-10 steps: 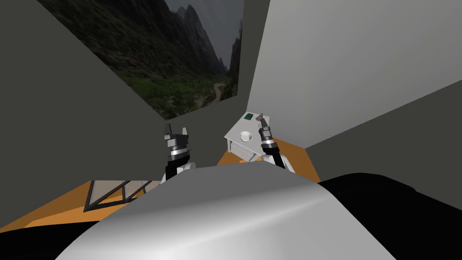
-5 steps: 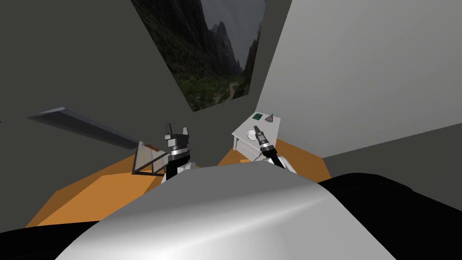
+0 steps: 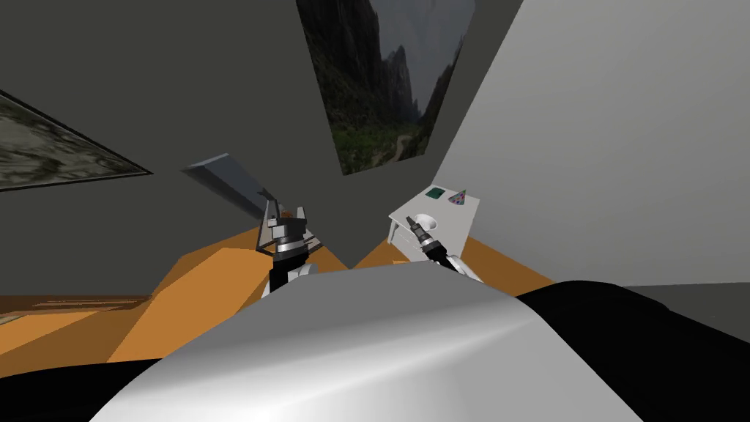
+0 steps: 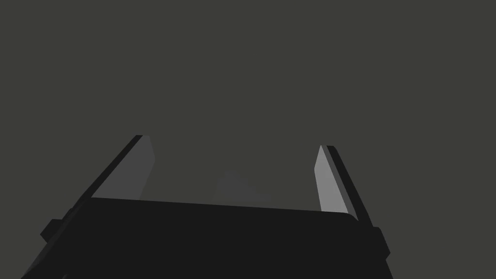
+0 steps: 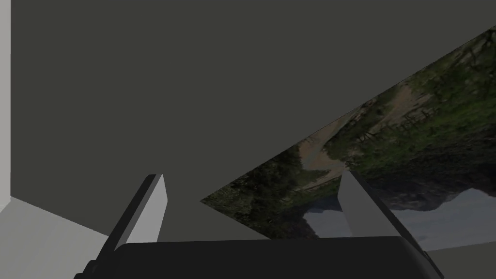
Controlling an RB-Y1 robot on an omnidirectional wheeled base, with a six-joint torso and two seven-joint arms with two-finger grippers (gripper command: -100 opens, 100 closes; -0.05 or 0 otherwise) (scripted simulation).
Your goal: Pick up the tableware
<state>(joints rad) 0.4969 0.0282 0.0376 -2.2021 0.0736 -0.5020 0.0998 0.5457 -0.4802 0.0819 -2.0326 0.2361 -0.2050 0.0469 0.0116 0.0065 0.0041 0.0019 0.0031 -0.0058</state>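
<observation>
Bowl [image 3: 425, 219] on white table [image 3: 447, 212] | right gripper [image 3: 411, 224] still far from it, spread | left gripper [image 4: 233, 143] spread

Head camera looks steeply down; wrist cameras face the dark wall [image 3: 183, 88], right sharing the picture [image 5: 387, 145].

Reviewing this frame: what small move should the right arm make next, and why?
Probably tilt the right pincer down toward the white bowl on the small table: it stands open still far from the bowl, and its wrist camera faces the wall.
</observation>
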